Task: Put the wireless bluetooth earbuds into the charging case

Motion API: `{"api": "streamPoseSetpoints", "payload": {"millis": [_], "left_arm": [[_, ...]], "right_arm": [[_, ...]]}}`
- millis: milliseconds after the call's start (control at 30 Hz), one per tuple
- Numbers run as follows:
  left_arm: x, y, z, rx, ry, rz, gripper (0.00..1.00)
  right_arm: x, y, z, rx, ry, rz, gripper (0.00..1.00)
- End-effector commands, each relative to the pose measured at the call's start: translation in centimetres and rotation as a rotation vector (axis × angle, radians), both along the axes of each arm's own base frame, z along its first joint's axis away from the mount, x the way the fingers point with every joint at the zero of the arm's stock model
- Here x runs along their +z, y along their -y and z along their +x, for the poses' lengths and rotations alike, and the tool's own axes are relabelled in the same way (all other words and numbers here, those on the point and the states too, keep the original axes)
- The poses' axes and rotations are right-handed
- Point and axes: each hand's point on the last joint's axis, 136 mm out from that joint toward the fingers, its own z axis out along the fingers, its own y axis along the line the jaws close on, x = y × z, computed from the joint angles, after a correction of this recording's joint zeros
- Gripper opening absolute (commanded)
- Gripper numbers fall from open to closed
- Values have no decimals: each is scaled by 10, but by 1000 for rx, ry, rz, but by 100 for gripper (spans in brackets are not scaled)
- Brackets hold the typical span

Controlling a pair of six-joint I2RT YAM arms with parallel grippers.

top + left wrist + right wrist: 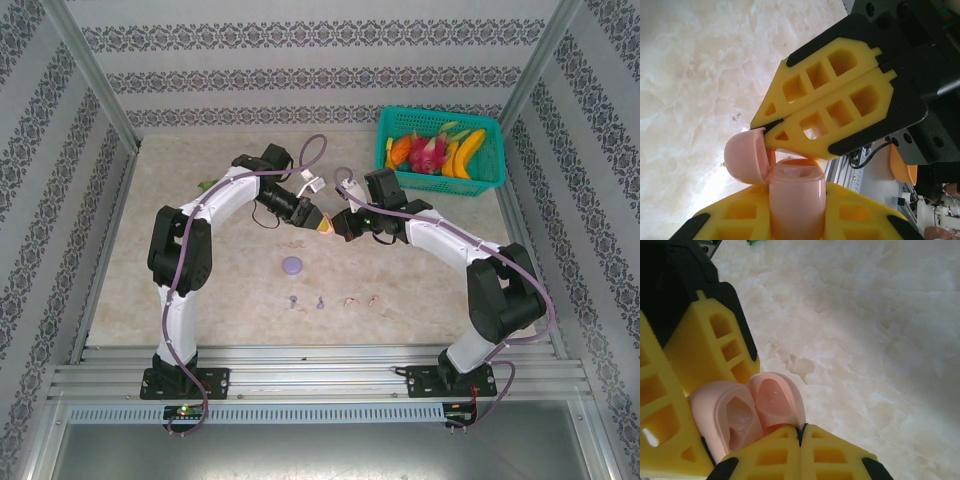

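Pale pink earbuds (361, 300) and purple earbuds (306, 302) lie in a row on the marble table (220, 290). The purple pair is at 9 o'clock of the pink, and all are too small to show detail. A round purple case (293, 265) sits at 12 o'clock of the purple pair. Further up, the pink case (796, 187), with its lid (745, 157) flipped open, is clamped in the left gripper (797, 212), its base cut off by the frame. The right gripper (801, 437) has its fingers pressed together, tips at the lid. The wells are blurred.

basket (440, 150) far right | round case (293, 265) centre | earbuds (321, 302) nearer (in a row)
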Motion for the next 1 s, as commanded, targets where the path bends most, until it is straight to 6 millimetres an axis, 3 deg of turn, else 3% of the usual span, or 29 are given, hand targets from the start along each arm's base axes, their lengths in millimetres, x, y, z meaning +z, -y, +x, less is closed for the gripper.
{"api": "streamPoseSetpoints", "payload": {"millis": [0,167,300,433,600,733,967], "left_arm": [[2,9,-4,-28,-9,-47,12],[1,8,-4,-20,1,-39,0],[-2,6,-3,-3,23,-27,0],[0,3,2,35,80,-4,0],[15,-5,20,169,260,24,0],[25,-22,41,326,528,78,0],[28,-61,63,657,739,180,0]], "right_arm": [[8,-7,4,13,24,19,0],[17,0,8,-24,24,41,0],[41,14,4,-77,21,98,32],[58,42,-11,-169,1,134,52],[41,81,-34,-364,-98,48,56],[24,99,-53,-477,-164,-27,57],[-3,94,-84,-538,-260,-109,59]]}}
